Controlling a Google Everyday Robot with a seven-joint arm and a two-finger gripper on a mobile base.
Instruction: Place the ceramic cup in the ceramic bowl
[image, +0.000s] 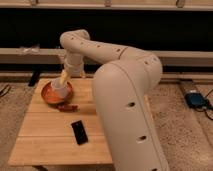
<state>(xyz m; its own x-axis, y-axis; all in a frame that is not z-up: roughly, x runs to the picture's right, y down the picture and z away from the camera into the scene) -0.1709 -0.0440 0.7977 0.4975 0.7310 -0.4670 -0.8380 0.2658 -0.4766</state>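
Observation:
The orange-red ceramic bowl (49, 95) sits at the far left of the wooden table (50, 140). The white ceramic cup (61, 89) stands upright inside the bowl, toward its right side. My gripper (64, 77) hangs down from the wrist a little to the right of the cup, well above its rim. The large cream arm (125, 100) bends across the right half of the view and hides that part of the table.
A small dark red item (67, 107) lies on the table just in front of the bowl. A flat black rectangular object (79, 132) lies nearer the front edge. A blue device (196, 99) sits on the floor at right. A dark wall with a rail runs behind.

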